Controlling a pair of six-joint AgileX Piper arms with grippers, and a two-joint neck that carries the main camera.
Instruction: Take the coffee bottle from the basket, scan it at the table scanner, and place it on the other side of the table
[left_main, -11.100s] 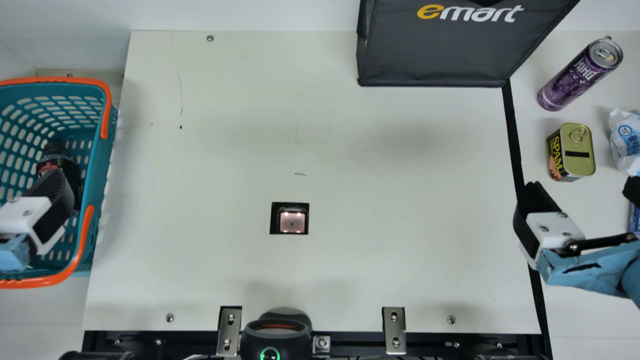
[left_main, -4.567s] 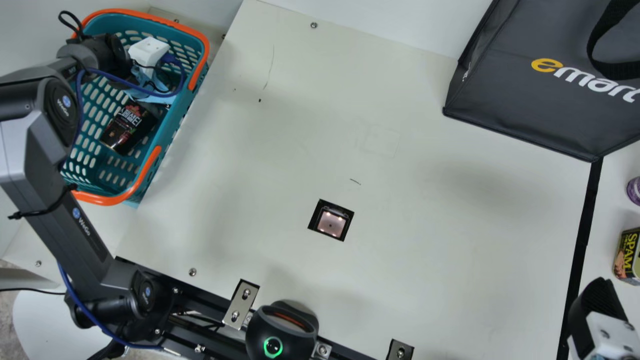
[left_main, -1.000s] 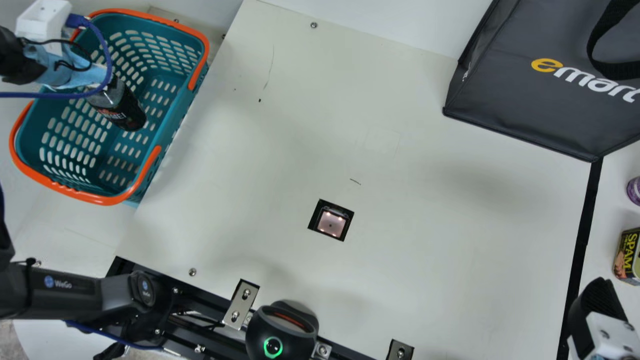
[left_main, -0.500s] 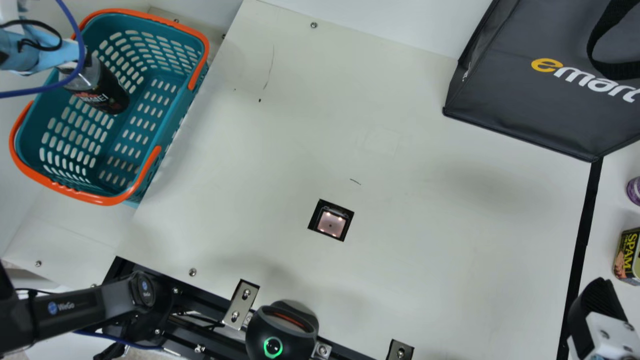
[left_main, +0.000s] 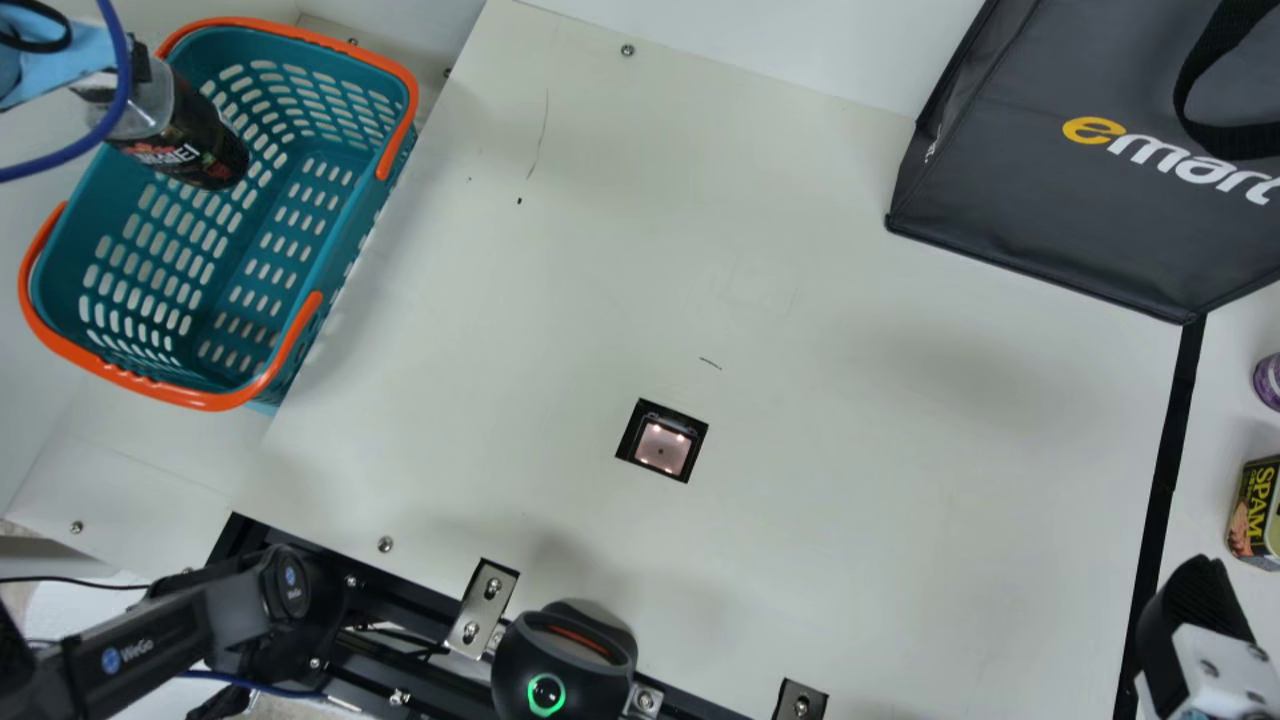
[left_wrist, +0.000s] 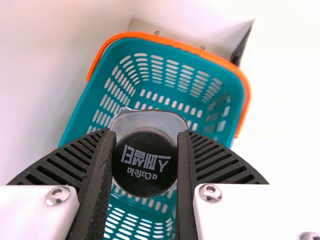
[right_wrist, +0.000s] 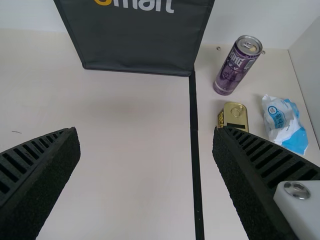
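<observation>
The left gripper (left_main: 118, 75) is pinching the coffee bottle (left_main: 185, 140) by its cap end; the bottle is hanging tilted over the basket (left_main: 345, 262). The right gripper (left_main: 1200, 585) is hovering wide open, holding nothing.

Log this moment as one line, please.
left gripper: shut on coffee bottle | bottle: held over basket, away from scanner | right gripper: open, empty
</observation>
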